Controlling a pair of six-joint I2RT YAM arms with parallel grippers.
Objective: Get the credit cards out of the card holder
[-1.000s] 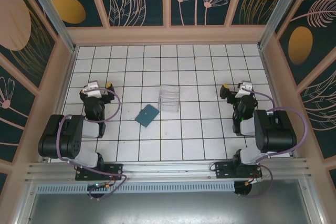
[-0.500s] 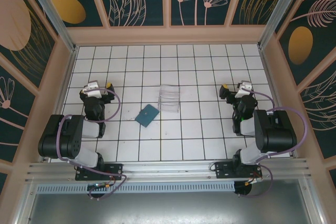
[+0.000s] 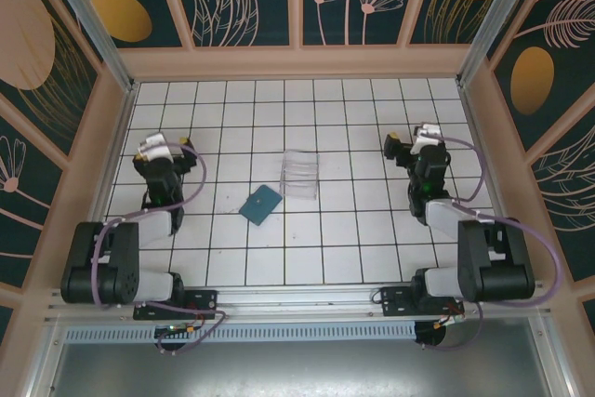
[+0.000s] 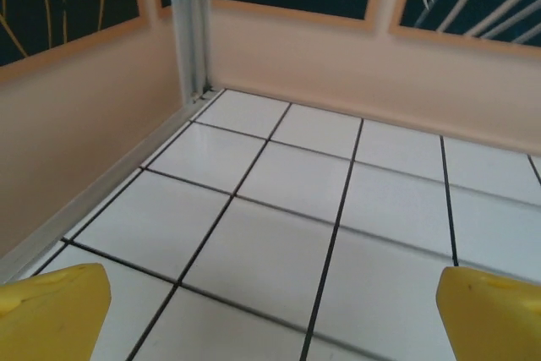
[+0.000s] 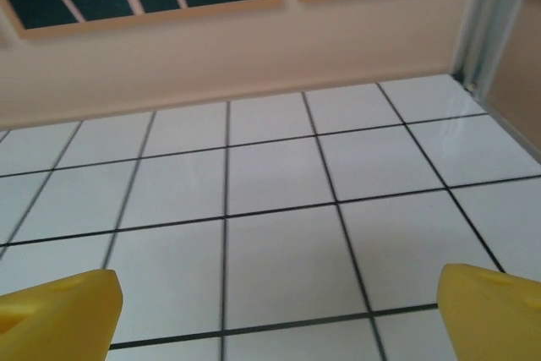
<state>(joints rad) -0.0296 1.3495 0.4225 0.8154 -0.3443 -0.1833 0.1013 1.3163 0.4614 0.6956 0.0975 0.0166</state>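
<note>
Holder (image 3: 261,204), teal and flat, lies on the white tiled table (image 3: 353,239) near the middle, turned at an angle to the grid lines. We note a clear box (image 3: 300,174) just beside it, off its far right corner; whether the two touch we cannot tell.

Left gripper (image 3: 160,149) stands well to the left of the holder. Right gripper (image 3: 423,143) stands well to the right of the box. Neither touches either item.

From the left wrist we see that gripper's yellow fingertips (image 4: 52,310) at the two lower corners, spread wide, with only bare tile between them. It grips nothing. It faces the pale far wall (image 4: 355,65) near a metal corner post (image 4: 190,23).

From the right wrist we record the same: yellow fingertips (image 5: 59,310) wide apart, bare tile between, nothing gripped.
</note>
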